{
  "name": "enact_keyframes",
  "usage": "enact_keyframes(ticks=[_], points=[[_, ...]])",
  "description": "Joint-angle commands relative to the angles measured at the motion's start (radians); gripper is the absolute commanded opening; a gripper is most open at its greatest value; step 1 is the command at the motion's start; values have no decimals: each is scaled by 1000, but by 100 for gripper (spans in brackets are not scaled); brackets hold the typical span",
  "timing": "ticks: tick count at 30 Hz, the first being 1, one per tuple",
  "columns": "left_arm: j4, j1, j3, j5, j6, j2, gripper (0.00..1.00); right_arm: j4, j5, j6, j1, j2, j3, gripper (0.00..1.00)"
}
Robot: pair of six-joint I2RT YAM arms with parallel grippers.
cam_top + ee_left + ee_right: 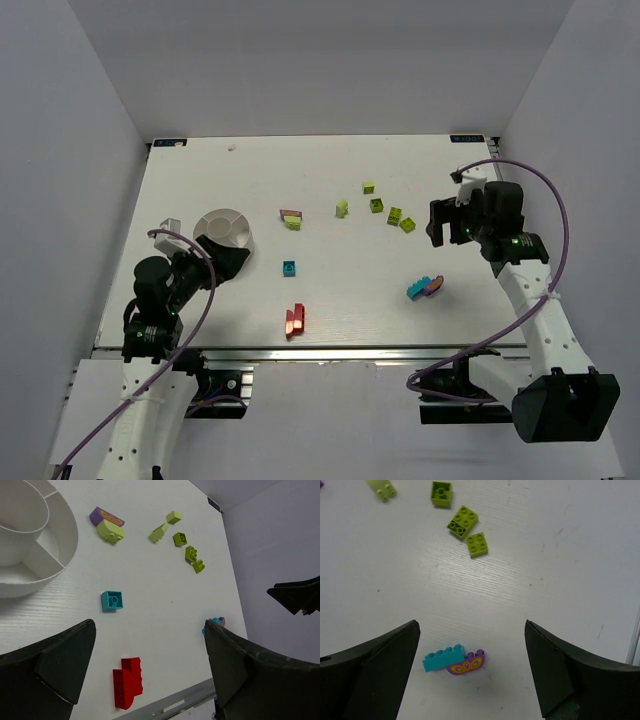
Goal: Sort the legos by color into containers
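Legos (289, 268) loose beside white dish (226, 221)

Light is bright, even and white, from overhead. The white table (330, 300) is nearly washed out, with glare along its near edge. The lime legos (462, 521) ahead of the right jaws cast short, soft shadows. In both wrist views the fingers (370, 680) read almost black at the lower corners, and straight lines bow toward the edges.
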Motion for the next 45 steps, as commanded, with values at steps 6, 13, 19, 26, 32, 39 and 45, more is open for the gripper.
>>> enact_keyframes(ticks=[6,13,19,26,32,39,45], points=[[27,6,-40,64,-40,-4,98,-225,-826,-831,14,-155,-62,90],[16,6,-68,86,-56,-6,81,-124,-747,-824,242,-184,-188,88],[7,6,-88,98,-54,4,35,75,-429,-548,571,-32,-185,27],[-34,6,-109,61,-39,19,67,259,-284,-444,775,87,-200,89],[-69,8,-85,21,-34,30,75,450,-196,-306,913,219,-202,89],[-86,6,-82,0,-36,19,76,539,-168,-241,1006,371,-162,89],[-76,8,-92,6,-45,-12,76,582,-148,-238,1030,501,-107,89]])
